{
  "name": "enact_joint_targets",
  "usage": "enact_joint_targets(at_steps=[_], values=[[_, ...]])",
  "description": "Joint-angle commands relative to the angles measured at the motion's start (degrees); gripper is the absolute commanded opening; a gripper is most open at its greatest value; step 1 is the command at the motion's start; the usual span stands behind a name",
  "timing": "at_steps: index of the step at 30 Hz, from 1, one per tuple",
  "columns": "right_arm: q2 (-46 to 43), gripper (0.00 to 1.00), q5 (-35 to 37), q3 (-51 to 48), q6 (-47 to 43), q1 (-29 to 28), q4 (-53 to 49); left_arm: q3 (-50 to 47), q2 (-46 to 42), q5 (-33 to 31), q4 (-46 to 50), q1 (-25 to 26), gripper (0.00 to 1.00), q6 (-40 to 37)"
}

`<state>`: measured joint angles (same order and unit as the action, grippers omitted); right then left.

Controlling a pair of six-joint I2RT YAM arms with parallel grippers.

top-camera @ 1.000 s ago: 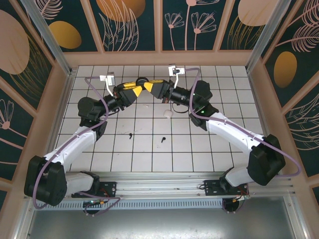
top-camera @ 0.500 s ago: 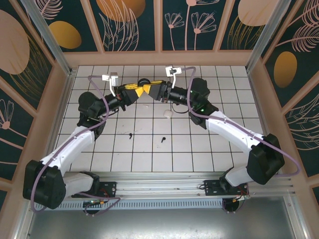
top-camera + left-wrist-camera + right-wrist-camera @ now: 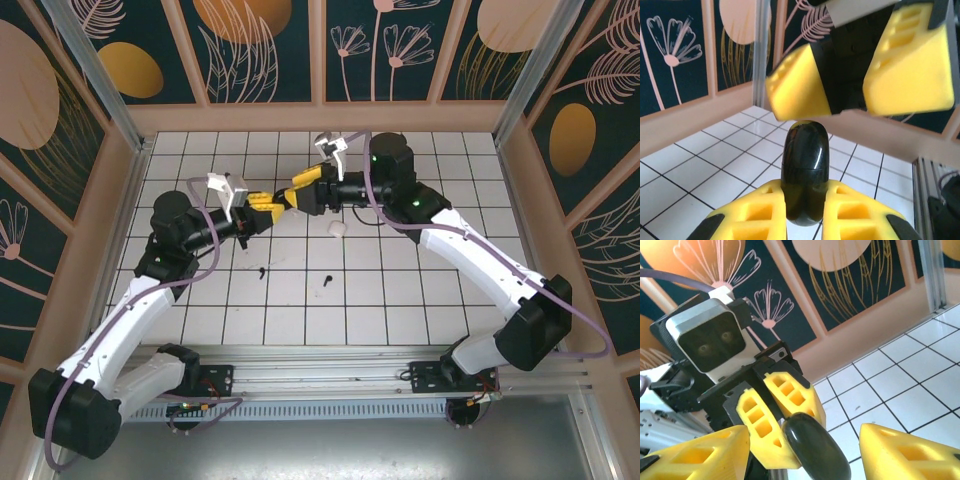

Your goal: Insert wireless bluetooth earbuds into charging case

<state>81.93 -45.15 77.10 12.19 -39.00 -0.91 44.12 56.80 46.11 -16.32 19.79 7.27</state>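
Left wrist view: clenched tight on glossy black charging case (image 3: 805,150) with left gripper (image 3: 805,200), lid shut, contents hidden. Spread loose either side of case top with right gripper (image 3: 850,85), grasping nothing. Down on table (image 3: 400,300), outside case: left earbud (image 3: 261,270), right earbud (image 3: 326,279).

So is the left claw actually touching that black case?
Touching. The left wrist view shows the black case standing upright, pinched in the left claw, with both yellow fingers pressed against its sides.
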Motion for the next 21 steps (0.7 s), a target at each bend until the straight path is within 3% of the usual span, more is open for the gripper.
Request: enact_joint_targets(at_steps=[1, 10, 21], values=[[0.48, 0.6, -4.83, 2.43, -7.16, 0.08, -7.69, -0.82, -2.3, 3.47, 2.05, -0.04, 0.0, -6.23], [2.31, 0.64, -9.43, 2.27, -9.5, -0.63, -11.11, -3.74, -3.95, 7.4, -3.02, -0.11, 0.0, 1.04], [4.31, 0.64, -2.44, 3.7, -4.05, 1.15, -8.02, -6.57, -5.28, 9.35, -5.93, -0.1, 0.0, 3.11]])
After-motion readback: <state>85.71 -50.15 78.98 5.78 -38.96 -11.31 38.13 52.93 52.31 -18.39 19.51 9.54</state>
